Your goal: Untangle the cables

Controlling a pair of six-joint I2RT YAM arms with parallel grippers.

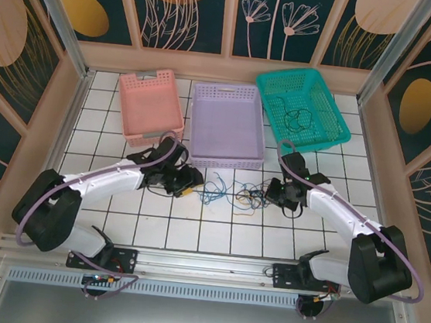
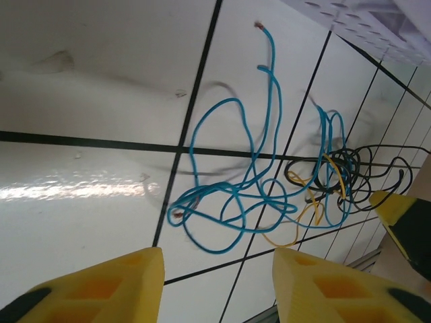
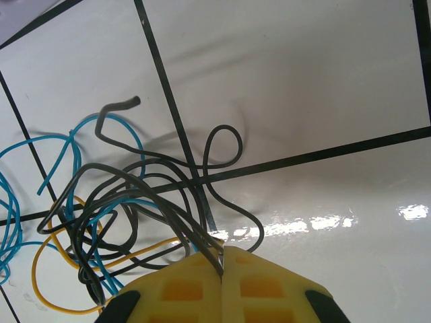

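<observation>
Pinching dark cable [image 3: 168,161] in right gripper [image 3: 221,266], left gripper [image 2: 219,282] parted over blue cable [image 2: 272,81]; could cinch the tangle if yanked.

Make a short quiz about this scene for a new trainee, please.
1. True or false: the right gripper is shut on the dark cable.
2. Which basket holds the stored cable?
A. the pink basket
B. the purple basket
C. the green basket
3. Fill in the missing word: the left gripper, near the blue cable, holds nothing and is ____.

Key: 1 true; 2 C; 3 open.
</observation>
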